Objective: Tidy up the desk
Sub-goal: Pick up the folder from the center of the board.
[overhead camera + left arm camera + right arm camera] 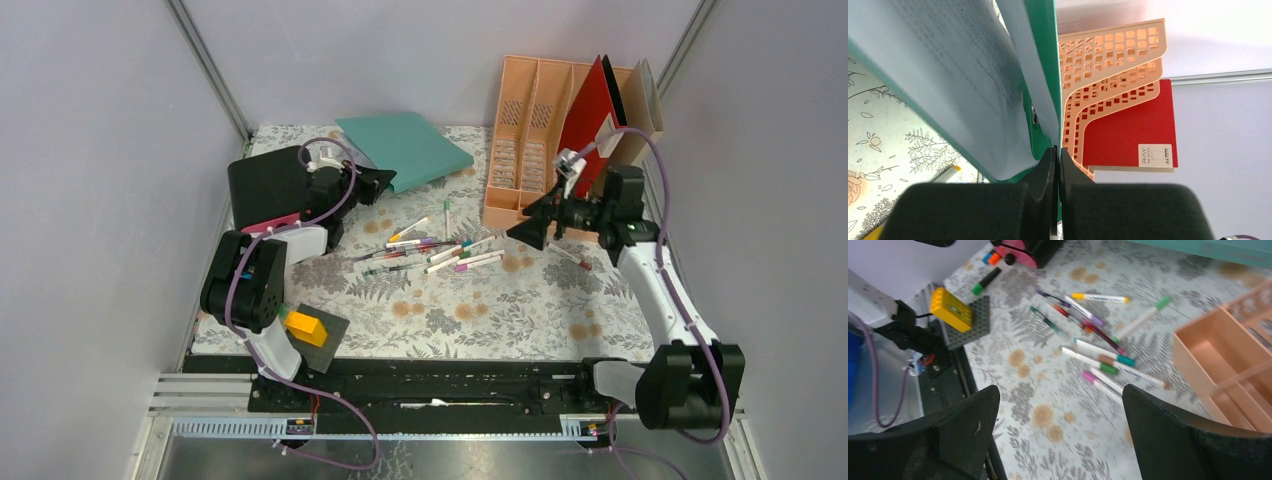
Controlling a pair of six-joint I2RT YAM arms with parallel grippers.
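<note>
The desk point(480, 310) is covered in a pale cloth with fern leaves and orange flowers. My left gripper point(375, 185) is shut on the near edge of a teal folder point(405, 148) held up off the desk at the back centre. In the left wrist view the jaws point(1058, 150) are pinched on the folder's green cover point(1040, 60), with pale paper point(948, 65) bulging inside. My right gripper point(530, 230) is open and empty, above the cloth in front of the peach file rack point(530, 140). In the right wrist view point(1059, 405) only cloth lies between its fingers.
Several pens point(440, 250) lie scattered mid-desk, also in the right wrist view point(1098, 347). A red folder point(590, 110) stands in the rack. A black drawer box with pink fronts point(270, 185) sits back left. A yellow brick point(305, 327) rests on a grey plate at front left.
</note>
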